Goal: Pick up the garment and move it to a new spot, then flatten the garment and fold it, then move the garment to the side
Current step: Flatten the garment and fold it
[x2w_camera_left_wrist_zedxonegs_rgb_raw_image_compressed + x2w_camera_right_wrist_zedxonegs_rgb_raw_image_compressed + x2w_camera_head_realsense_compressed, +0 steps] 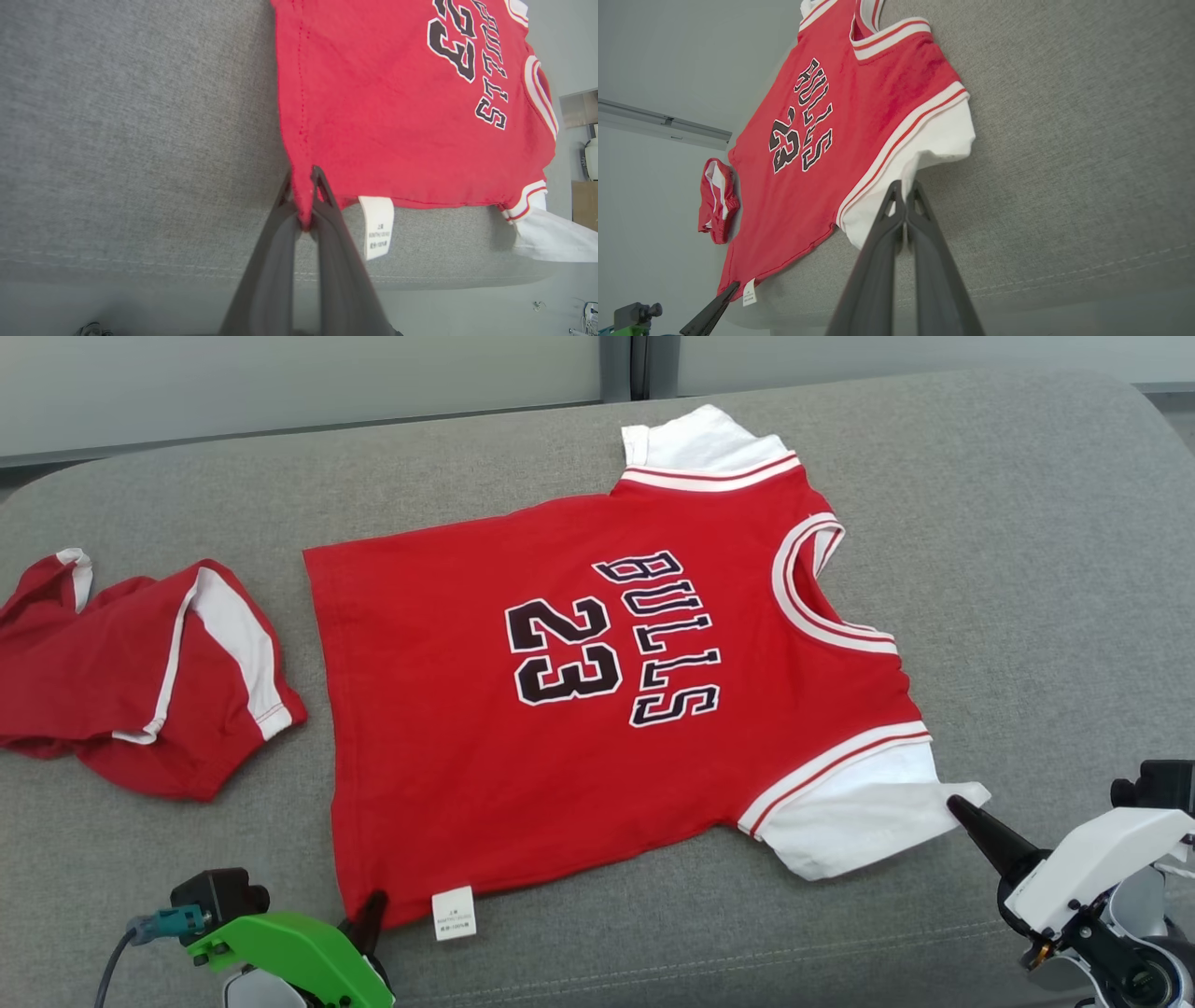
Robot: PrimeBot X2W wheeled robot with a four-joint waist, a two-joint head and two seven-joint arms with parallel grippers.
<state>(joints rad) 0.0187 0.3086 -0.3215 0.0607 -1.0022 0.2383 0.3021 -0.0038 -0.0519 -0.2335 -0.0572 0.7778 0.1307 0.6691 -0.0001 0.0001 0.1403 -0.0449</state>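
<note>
Across the grey cushion [1046,569] the red jersey [448,756] lies flat, print up, with crumpled red shorts [121,681] just beside its hem at the left. The left gripper [302,182] is clamped on the jersey's near hem corner beside the white label [378,226]; the right gripper [904,191] is pinched together on the edge of the near white sleeve [934,140].

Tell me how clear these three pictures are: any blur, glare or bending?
Head view: even, soft light, no glare, the jersey lettering sharp. Left wrist view: the left gripper's fingers look soft up close, the hem crisp. Right wrist view: the sofa seam bows from the wide lens; slight shadow under the white sleeve.
</note>
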